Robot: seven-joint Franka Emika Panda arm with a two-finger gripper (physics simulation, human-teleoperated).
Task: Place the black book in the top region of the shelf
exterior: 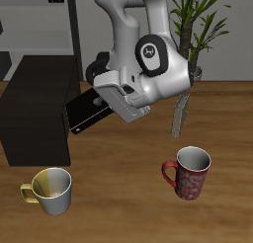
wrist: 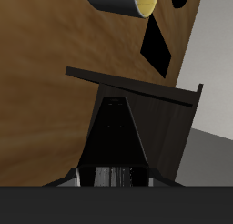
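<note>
My gripper [exterior: 102,97] is shut on the black book [exterior: 83,112] and holds it in the air, tilted, with its free end at the near end of the black shelf [exterior: 38,101], about level with the shelf's top panel. In the wrist view the book [wrist: 114,137] runs out from between my fingers [wrist: 89,176] toward the shelf's dark panels [wrist: 171,118]. I cannot tell whether the book touches the shelf.
A grey mug with a yellow inside [exterior: 50,189] and a red mug [exterior: 190,173] stand near the table's front edge. A thin grey book [exterior: 179,117] stands behind the red mug. A pale grey rack [exterior: 44,20] and a plant [exterior: 203,25] are at the back.
</note>
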